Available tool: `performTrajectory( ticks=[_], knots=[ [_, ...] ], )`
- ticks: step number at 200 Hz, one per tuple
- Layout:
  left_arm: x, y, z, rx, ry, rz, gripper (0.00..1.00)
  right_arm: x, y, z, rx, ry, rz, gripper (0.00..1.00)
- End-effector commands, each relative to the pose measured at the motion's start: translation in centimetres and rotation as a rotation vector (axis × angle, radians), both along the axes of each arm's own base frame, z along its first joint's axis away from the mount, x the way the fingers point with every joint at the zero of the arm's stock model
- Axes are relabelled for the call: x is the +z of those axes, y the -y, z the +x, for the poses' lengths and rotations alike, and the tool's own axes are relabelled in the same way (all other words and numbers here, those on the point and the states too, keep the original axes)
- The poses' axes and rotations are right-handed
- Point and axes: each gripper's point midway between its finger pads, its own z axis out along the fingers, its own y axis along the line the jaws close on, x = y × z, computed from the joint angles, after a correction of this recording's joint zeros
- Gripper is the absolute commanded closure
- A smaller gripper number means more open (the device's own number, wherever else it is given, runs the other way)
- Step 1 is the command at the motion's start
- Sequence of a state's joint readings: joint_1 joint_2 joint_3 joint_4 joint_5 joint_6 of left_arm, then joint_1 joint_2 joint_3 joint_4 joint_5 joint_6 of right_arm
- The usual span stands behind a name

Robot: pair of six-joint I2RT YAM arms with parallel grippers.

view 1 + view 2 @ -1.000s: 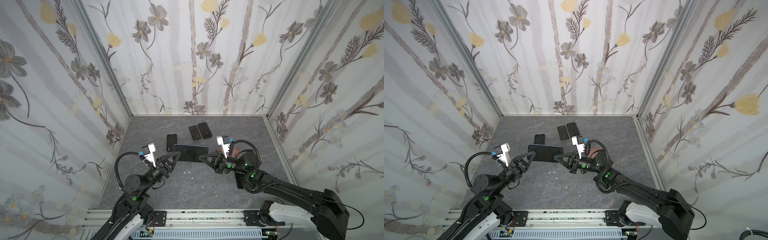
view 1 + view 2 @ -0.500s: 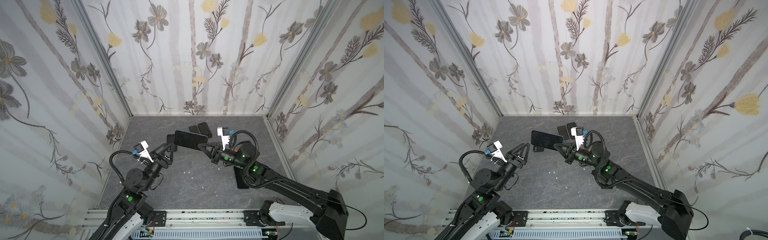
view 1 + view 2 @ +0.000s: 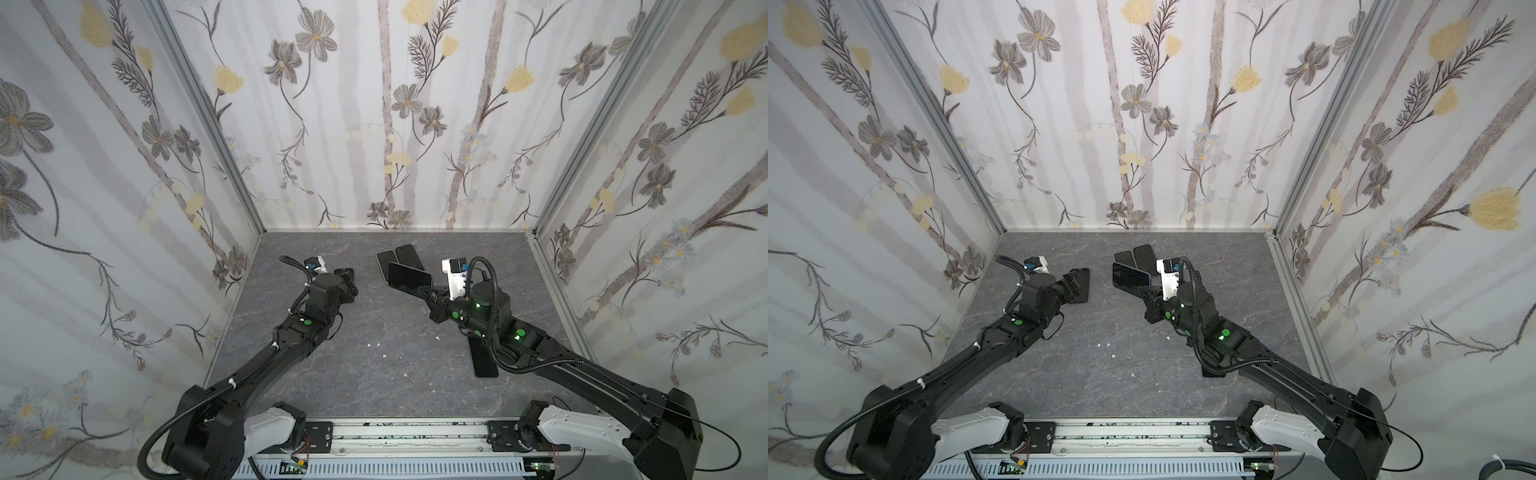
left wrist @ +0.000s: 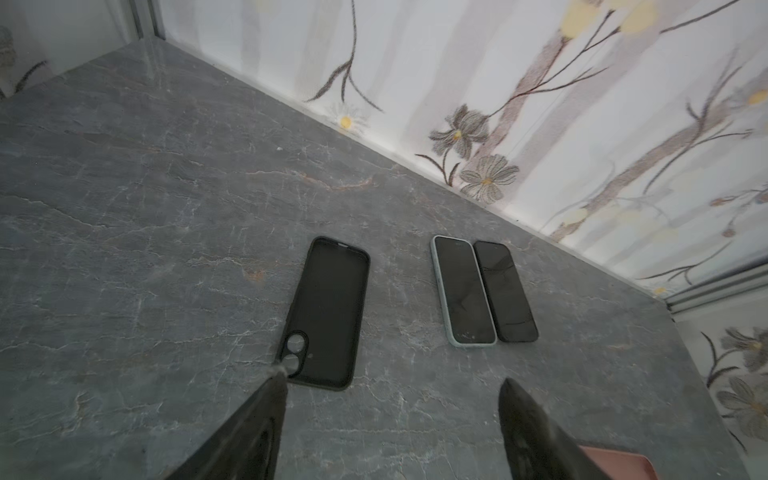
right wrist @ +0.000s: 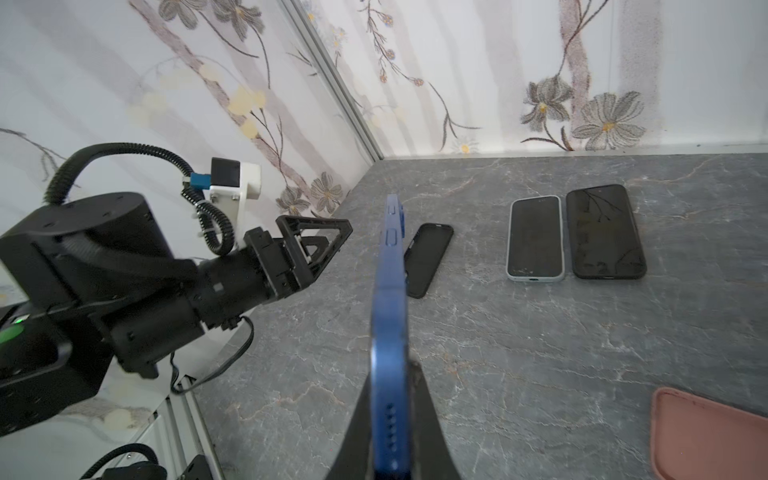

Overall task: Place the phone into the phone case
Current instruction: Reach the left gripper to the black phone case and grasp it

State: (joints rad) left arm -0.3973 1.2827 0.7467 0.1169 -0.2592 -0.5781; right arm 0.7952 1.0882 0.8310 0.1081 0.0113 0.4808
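The phone [image 5: 390,299] is blue and shows edge-on in the right wrist view. My right gripper [image 5: 390,370] is shut on its lower end and holds it off the table. In both top views the phone [image 3: 409,276] [image 3: 1129,277] hangs near the centre, screen up, above two phones lying flat. The phone case [image 4: 328,311] is black and empty and lies open side up on the table. My left gripper [image 4: 392,378] hovers open just beside its camera-hole end, holding nothing. In both top views that gripper [image 3: 349,286] partly hides the case [image 3: 1081,282].
A pale green cased phone [image 4: 463,291] and a black phone [image 4: 505,291] lie side by side near the back wall. A pink case [image 5: 706,436] lies near my right gripper. A dark flat slab [image 3: 484,363] sits under my right arm. Walls close three sides.
My left gripper let go of the phone, opened, and moved back-left over the black case. My right gripper lifted the phone and carried it right and toward the back.
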Motion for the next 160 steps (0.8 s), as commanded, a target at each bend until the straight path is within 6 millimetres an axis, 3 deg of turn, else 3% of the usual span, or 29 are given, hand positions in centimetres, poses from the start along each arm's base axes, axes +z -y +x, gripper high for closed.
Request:
performTrajectory(
  ticks=[1,43,77,119,127,147,160],
  knots=[
    [-1.9,1.1,3.0,-0.058,-0.043,-0.021,0.22,0.9,1.0,0.6,-0.034,0.053,-0.012,1.0],
    [-7.7,3.1,8.2,-0.14,-0.222,0.064,0.25,0.6,1.3,0.9,-0.028,0.065,-0.035,1.0],
    [-11.8,3.4,10.3,-0.172,-0.323,0.165,0.31,0.0,0.5,0.8,0.033,0.045,-0.041,1.0],
    [-15.0,4.1,9.7,-0.238,-0.399,0.219,0.45,-0.9,-0.8,0.0,0.118,0.009,-0.054,1.0],
    [-15.3,4.3,9.4,-0.256,-0.406,0.236,0.51,-1.0,-0.9,0.0,0.123,0.0,-0.06,1.0],
    [-16.5,5.1,8.2,-0.317,-0.439,0.256,0.77,-0.9,-0.8,-0.1,0.122,-0.002,-0.058,1.0],
    [-17.0,5.7,7.2,-0.352,-0.452,0.258,0.86,-0.7,-0.7,-0.2,0.12,0.001,-0.052,1.0]
  ],
)
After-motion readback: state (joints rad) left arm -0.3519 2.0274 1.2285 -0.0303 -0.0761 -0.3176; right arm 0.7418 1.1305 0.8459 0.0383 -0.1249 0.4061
